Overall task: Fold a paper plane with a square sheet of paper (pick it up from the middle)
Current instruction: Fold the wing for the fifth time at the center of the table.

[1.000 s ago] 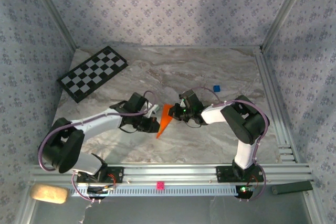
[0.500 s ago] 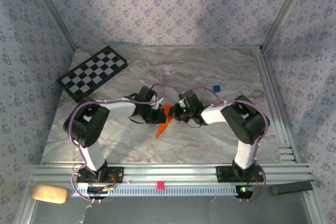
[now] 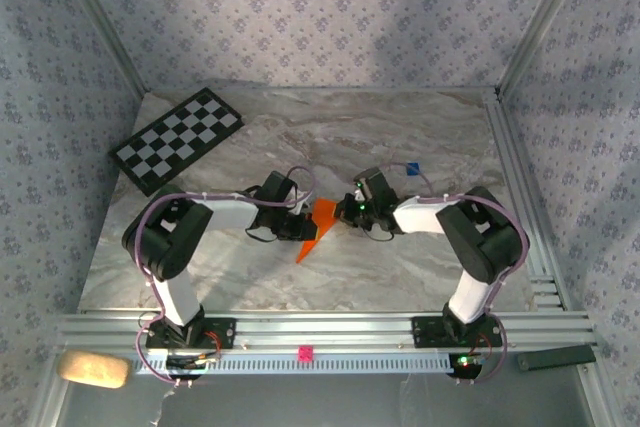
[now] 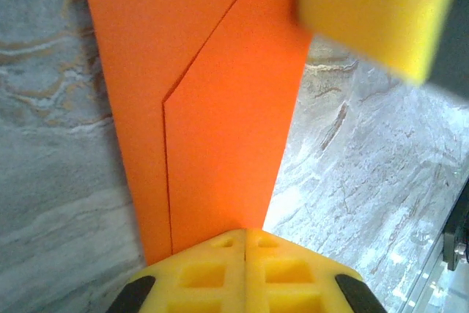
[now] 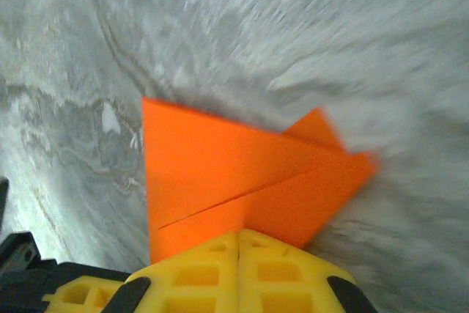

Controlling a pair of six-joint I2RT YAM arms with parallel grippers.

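Overhead view: the paper plane (image 3: pixel 317 228), a slim orange dart, lies at the middle of the marbled counter (image 3: pixel 430 272), its pointed tip toward the near edge and its broad end toward the far side. The left end effector (image 3: pixel 305 215) meets the paper about midway along its length from the left and the right end effector (image 3: pixel 345 213) meets the broad end from the right, so that the paper sits between the two. Both arms are bent low over the counter. A black-and-white checkerboard (image 3: pixel 176 139) rests at the far left corner, well apart from the paper, and a small blue cube (image 3: pixel 413 169) lies just beyond the right arm. Left wrist view: the left end effector (image 4: pixel 244 237) is closed, its yellow fingers pressed together with their tips at the edge of the paper plane (image 4: pixel 212 100), on which a bent fold line runs lengthwise; a yellow finger of the right end effector (image 4: pixel 374 12) appears blurred at the upper right. Right wrist view: the right end effector (image 5: pixel 239 237) is likewise closed, fingertips against the layered orange paper plane (image 5: pixel 220 166). Whether either end effector pinches the paper or merely presses on it cannot be told.
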